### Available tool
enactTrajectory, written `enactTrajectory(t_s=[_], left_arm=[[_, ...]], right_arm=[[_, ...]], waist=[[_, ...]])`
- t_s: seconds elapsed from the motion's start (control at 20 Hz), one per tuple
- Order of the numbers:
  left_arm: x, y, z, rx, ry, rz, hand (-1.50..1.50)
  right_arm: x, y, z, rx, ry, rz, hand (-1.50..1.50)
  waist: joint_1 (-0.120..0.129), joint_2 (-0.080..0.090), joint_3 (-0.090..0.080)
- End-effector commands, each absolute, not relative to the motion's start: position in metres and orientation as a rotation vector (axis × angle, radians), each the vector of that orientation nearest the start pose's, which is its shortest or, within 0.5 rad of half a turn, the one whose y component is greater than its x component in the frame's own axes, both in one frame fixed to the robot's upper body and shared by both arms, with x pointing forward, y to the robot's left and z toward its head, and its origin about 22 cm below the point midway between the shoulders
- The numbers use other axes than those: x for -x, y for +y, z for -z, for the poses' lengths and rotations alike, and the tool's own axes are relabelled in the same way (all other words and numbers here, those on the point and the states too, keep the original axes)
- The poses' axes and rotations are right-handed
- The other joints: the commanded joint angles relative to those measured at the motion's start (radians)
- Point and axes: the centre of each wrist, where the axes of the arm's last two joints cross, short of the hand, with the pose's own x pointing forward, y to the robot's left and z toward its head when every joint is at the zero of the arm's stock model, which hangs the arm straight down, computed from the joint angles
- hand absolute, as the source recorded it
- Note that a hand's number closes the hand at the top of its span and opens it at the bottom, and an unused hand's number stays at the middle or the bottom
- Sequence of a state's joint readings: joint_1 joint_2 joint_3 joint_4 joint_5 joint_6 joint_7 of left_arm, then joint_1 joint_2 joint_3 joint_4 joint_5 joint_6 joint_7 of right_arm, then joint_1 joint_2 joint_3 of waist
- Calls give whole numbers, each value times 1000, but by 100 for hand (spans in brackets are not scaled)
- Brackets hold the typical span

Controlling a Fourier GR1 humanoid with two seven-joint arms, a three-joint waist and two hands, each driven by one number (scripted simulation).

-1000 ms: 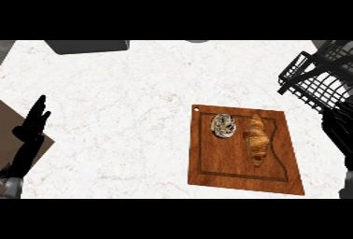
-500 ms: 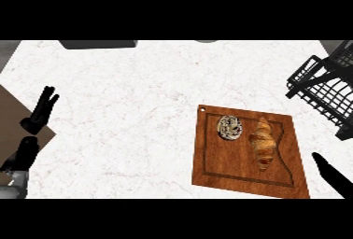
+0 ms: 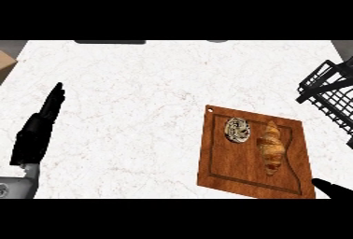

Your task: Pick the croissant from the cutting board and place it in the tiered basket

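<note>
While the croissant [image 3: 271, 148] lies on the cutting board [image 3: 219, 161] at lower right, the left hand [image 3: 34, 135] rests at the left edge, fingers straight and holding nothing. Only a dark tip of the right hand [image 3: 336, 190] shows in the bottom-right corner, seemingly just off the board; I cannot tell whether it is released or clenched. The tiered basket [image 3: 329, 93] stands at the right edge, apart from the board.

The counter [image 3: 138, 84] looks like white marble with faint pinkish veins, smooth and matt. At lower right, the cutting board [image 3: 219, 163] is reddish-brown wood with visible grain and a slight sheen. On it, the croissant [image 3: 271, 147] has a golden, ridged crust. At the right edge, the basket [image 3: 322, 79] is black wire. At the left edge, the left hand [image 3: 38, 130] is matt black.
</note>
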State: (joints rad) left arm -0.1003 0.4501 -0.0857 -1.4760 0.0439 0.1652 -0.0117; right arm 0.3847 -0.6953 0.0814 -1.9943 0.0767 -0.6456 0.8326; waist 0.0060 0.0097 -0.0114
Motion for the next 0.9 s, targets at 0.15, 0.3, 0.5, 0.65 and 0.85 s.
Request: enactTrajectory(t_s=[0.15, 0.3, 0.5, 0.65, 0.85], left_arm=[[-275, 302, -31, -398, -1548, 252, 0], [-269, 288, -25, -400, -1553, 260, 0], [-285, 292, -30, -403, -1546, 252, 0], [-284, 280, -43, -404, -1558, 259, 0], [-289, 288, -41, -413, -1556, 259, 0]], right_arm=[[-185, -311, -153, 834, -710, 145, -150], [-199, -309, -149, 773, -647, 130, -150], [-215, -292, -136, 718, -585, 94, -150], [-216, -298, -132, 720, -524, 63, -150], [-231, -299, -124, 728, -488, 43, -150]], waist=[[26, -1, 5], [28, -3, 8], [35, 2, 7], [19, -6, 8], [22, -3, 8]])
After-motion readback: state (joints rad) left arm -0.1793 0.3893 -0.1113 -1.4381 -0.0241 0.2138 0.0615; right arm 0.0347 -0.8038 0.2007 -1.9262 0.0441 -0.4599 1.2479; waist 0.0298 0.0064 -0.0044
